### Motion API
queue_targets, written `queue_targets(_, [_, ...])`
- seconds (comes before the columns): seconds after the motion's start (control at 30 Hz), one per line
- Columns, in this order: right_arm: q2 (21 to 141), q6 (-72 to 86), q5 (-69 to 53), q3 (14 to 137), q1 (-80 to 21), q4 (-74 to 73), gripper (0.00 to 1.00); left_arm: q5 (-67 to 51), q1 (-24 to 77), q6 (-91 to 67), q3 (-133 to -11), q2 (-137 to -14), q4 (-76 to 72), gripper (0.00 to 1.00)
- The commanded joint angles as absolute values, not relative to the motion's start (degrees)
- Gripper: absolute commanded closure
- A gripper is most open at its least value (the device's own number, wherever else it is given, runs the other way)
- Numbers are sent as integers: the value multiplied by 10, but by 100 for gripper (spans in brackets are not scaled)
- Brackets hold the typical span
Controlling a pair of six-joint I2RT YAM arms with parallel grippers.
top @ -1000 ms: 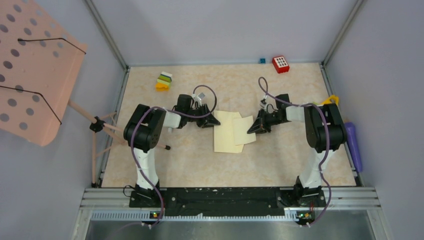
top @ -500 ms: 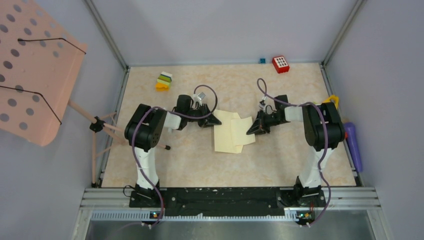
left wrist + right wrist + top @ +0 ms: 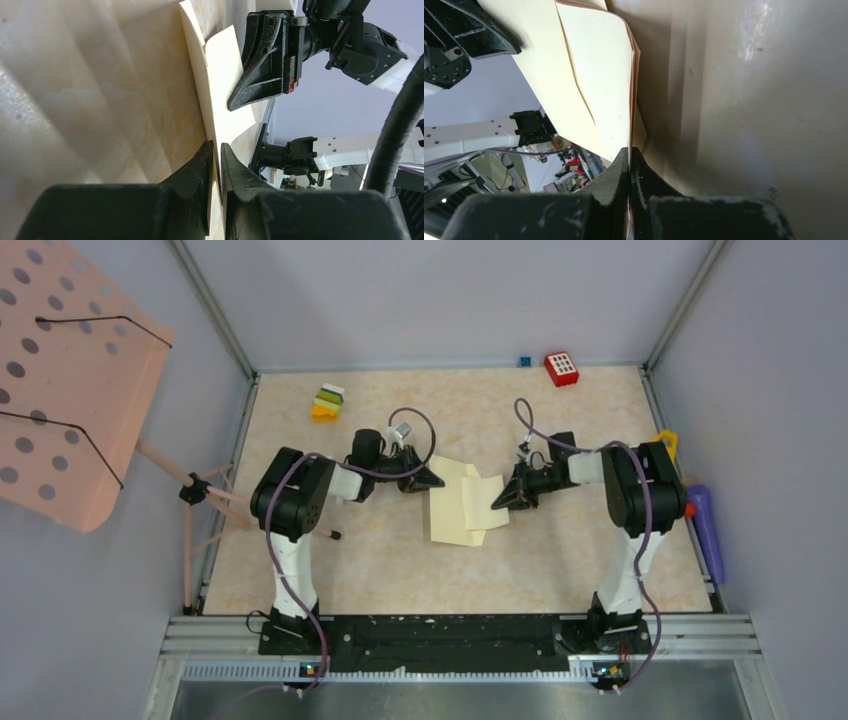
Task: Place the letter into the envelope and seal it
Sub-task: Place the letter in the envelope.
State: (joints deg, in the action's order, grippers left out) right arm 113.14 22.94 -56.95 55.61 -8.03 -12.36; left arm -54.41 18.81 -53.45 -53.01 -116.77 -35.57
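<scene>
Envelope [image 3: 448, 518] lies on the worktop [image 3: 560, 550]. Left hand [image 3: 432, 483] is at the envelope's left edge, its fingers nearly together around that edge; whether they pinch it I cannot tell. Right hand [image 3: 497, 502], at the envelope's right side, pinches a smaller sheet [image 3: 480, 505] overlapping the envelope.

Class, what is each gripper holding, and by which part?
Right gripper pinches the smaller sheet by its right edge. Left gripper straddles the envelope at its left edge, jaws not quite shut.
</scene>
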Motion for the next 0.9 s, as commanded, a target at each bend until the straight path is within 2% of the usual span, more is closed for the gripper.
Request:
queue_targets(0.0, [1134, 245, -598, 566, -69, -88, 100, -561, 189, -544, -525, -1170, -401, 86])
queue_targets(0.63, [1084, 251, -552, 548, -107, -5, 100, -557, 191, -538, -526, -1166, -386, 86])
queue_targets(0.87, [1094, 207, -545, 564, -107, -47, 100, -555, 190, -527, -532, -1172, -369, 86])
